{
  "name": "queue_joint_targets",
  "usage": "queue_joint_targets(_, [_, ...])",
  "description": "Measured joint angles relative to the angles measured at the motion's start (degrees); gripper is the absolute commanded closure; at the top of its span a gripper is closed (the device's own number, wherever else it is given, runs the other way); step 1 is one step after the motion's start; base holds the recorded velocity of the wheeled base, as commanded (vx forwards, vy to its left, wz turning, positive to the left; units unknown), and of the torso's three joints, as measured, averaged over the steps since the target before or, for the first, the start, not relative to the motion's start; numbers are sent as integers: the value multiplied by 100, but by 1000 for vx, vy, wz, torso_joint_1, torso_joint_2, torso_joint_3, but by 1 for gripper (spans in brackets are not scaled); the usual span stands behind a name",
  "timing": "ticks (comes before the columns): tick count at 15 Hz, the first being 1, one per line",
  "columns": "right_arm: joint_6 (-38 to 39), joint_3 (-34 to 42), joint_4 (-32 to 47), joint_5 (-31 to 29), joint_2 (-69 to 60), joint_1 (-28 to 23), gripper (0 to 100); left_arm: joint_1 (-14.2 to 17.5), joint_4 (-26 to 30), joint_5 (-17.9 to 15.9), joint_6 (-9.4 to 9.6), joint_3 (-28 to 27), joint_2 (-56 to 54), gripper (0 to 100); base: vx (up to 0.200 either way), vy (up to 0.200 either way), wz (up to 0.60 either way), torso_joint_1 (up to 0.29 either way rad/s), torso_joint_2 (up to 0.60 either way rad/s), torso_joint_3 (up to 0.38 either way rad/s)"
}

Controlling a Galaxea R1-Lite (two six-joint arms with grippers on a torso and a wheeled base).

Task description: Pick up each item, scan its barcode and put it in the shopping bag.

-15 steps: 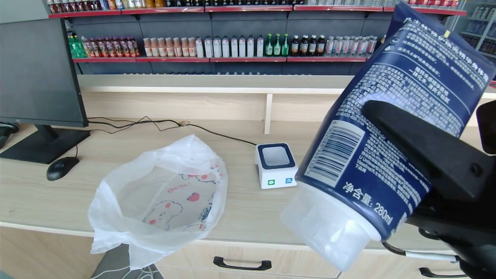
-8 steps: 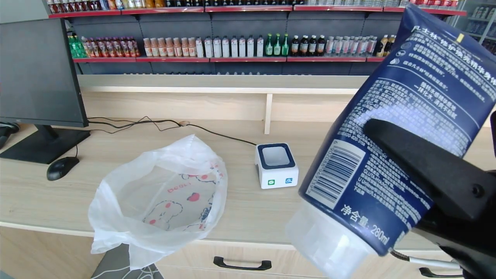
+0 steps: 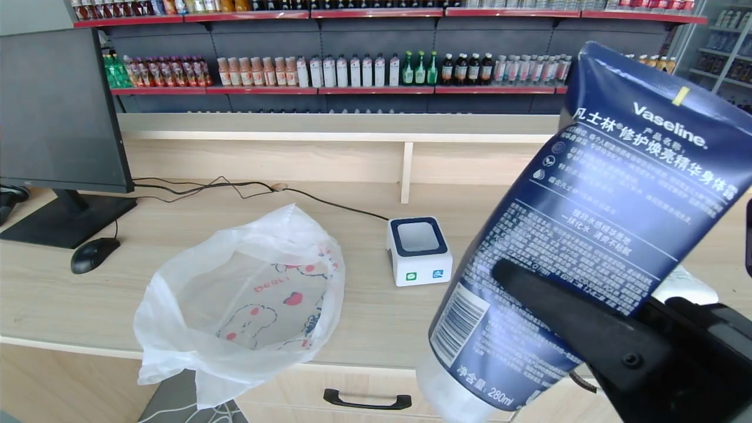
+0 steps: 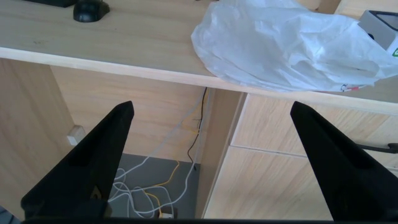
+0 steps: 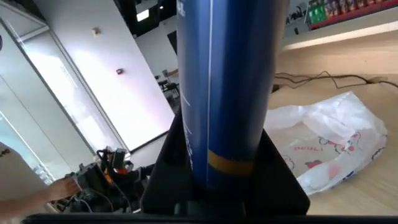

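Lotion tube (image 3: 593,235) sinks lower than a second back, and its barcode (image 3: 458,326) drops with it. Right gripper (image 3: 546,294) pinches the tube mid-body, cap down, aloft right of the scanner (image 3: 419,251). Left gripper (image 4: 208,155) is spread, empty. Tube looks soft, glossy, likely slippery; grip mid-body, clear of the barcode.

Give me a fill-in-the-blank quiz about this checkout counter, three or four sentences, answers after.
The right gripper holds the tube with its cap pointing ____.
The scanner stands on the bag's ____ side.
The mouse lies by the ____ stand.
The left gripper is ____.
Missing: down, right, monitor, open.
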Motion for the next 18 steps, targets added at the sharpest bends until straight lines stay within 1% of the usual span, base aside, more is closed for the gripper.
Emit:
queue_joint_targets(2, [-545, 20, 0, -4, 158, -232, 100, 0, 0, -1, -2, 0, 0, 0, 0, 0, 0, 0, 0, 0])
queue_joint_targets(4, [-1067, 118, 0, -121, 268, -741, 100, 5, 0, -1, -2, 0, 0, 0, 0, 0, 0, 0, 0, 0])
queue_joint_targets(6, [-1568, 313, 2, -283, 296, -1520, 100, 5, 0, 0, 0, 0, -2, 0, 0, 0, 0, 0, 0, 0])
queue_joint_targets(7, [-1697, 389, 2, -373, 274, -1887, 100, 5, 0, -1, 0, 0, 0, 0, 0, 0, 0, 0, 0, 0])
queue_joint_targets(9, [-1793, 492, 2, -661, 194, -2577, 100, -1, 0, -1, -2, 0, 0, 0, 0, 0, 0, 0, 0, 0])
queue_joint_targets(10, [-1803, 501, -4, -774, 152, -2809, 100, -1, 0, -1, -2, 0, 0, 0, 0, 0, 0, 0, 0, 0])
queue_joint_targets(13, [-1812, 396, -6, -818, 91, -3356, 100, 2, 2, -1, 6, 0, -2, 0, 0, 0, 0, 0, 0, 0])
queue_joint_targets(15, [-1812, 217, -12, -806, 172, -3524, 100, 5, 7, 0, 15, 0, 0, 0, 0, 0, 0, 0, 0, 0])
queue_joint_targets(18, [-2029, 294, 0, -719, 345, -3663, 100, 0, 7, 0, 11, 0, 0, 0, 0, 0, 0, 0, 0, 0])
